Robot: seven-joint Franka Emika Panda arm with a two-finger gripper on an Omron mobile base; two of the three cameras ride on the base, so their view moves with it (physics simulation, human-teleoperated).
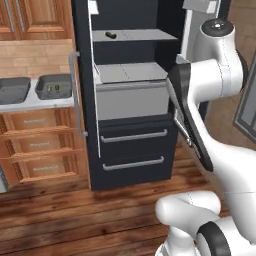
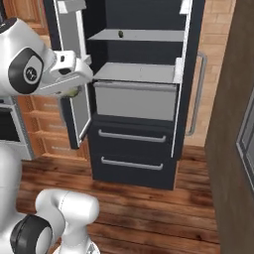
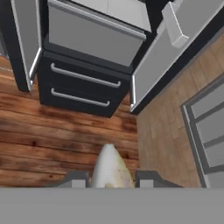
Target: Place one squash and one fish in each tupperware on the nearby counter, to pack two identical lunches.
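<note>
My gripper (image 3: 111, 179) is shut on a pale, slightly yellowish fish (image 3: 110, 166), whose tapered end sticks out between the two fingertips above the wooden floor. From the right base view the fish (image 2: 73, 92) shows as a greenish bit under my hand, in front of the open fridge's left door. One dark green squash (image 1: 110, 35) lies on the fridge's upper shelf, also seen as squash (image 2: 120, 33). Two dark grey tupperware stand side by side on the counter at the left, one (image 1: 14, 89) farther left and one (image 1: 54, 86) beside the fridge door, with something small and green inside.
The black fridge (image 1: 131, 142) stands open, its doors (image 2: 74, 114) swung out to both sides; a grey drawer front (image 1: 131, 100) and two handled drawers sit below the shelves. Wooden cabinet drawers (image 1: 37, 145) lie under the counter. Wood floor (image 3: 65, 131) is open below my hand.
</note>
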